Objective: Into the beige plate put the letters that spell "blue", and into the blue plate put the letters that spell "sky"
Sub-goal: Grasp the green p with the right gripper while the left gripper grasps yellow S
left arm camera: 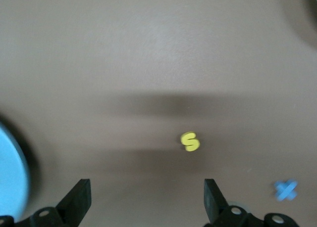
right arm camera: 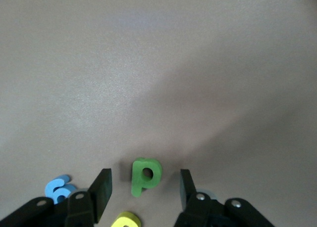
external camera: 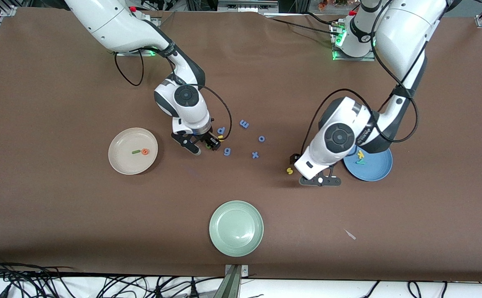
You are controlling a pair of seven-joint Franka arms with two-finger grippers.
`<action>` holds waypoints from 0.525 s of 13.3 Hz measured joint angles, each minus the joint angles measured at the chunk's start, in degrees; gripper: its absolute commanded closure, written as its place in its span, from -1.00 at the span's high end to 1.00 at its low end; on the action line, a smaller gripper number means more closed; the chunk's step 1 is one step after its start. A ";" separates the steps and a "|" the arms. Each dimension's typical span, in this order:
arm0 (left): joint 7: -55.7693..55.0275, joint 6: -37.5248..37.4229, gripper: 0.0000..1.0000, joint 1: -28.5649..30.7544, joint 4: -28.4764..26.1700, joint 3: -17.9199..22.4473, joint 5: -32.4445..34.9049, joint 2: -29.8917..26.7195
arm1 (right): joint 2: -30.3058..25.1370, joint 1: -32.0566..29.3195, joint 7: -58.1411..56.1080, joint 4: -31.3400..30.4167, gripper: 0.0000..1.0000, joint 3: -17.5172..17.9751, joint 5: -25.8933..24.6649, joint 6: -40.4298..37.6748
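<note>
My right gripper is low over the table and open, its fingers on either side of the green b without touching it. The yellow u lies just beside it. In the front view this gripper hides the b. The beige plate holds the green l and the orange e. My left gripper is open and empty next to the blue plate, which holds the yellow k and the teal y. The yellow s lies on the table ahead of the left fingers.
Blue letters lie scattered mid-table: p, m, o, g and x. A pale green plate sits nearer the front camera. A small scrap lies toward the left arm's end.
</note>
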 measured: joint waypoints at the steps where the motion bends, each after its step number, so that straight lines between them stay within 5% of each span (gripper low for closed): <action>1: -5.91 0.00 1.00 -0.81 0.01 0.00 0.00 0.49 | 0.25 0.00 0.00 0.00 0.24 0.00 -0.03 0.00; 4: -14.65 5.17 0.98 -1.58 0.02 0.15 0.00 2.94 | 1.00 0.00 0.00 0.03 0.12 0.00 -0.13 0.17; 7: -17.54 10.22 0.49 -1.78 0.05 0.23 0.00 5.71 | 0.94 -0.01 0.00 0.06 -0.60 0.00 -0.19 0.28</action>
